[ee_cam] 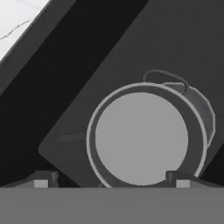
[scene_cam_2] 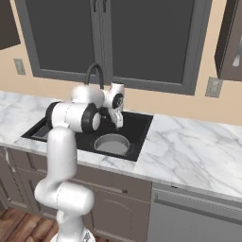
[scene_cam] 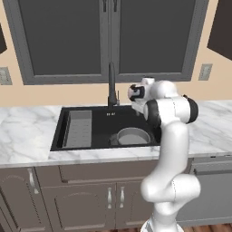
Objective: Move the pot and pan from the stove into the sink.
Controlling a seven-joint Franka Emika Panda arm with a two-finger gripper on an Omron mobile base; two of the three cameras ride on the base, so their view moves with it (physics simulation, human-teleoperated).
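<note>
The round grey pot point(scene_cam: 132, 136) point(scene_cam_2: 111, 143) rests upright on the floor of the black sink point(scene_cam: 104, 118) point(scene_cam_2: 138, 124), in its right half. From the hand view I look straight down into the pot point(ee_cam: 142, 138), with one loop handle at its upper rim. My gripper point(scene_cam_2: 118, 124) point(ee_cam: 111, 181) hangs open just above the pot, its fingertips point(ee_cam: 41, 180) spread wide and holding nothing. The stove is out of view.
A tall dark faucet point(scene_cam: 111, 86) point(scene_cam_2: 94, 71) rises behind the basin. A grey ribbed rack point(scene_cam: 78, 129) fills the sink's left part. White marble counter point(scene_cam: 27, 136) point(scene_cam_2: 189, 146) runs on both sides, with grey cabinets below and a window behind.
</note>
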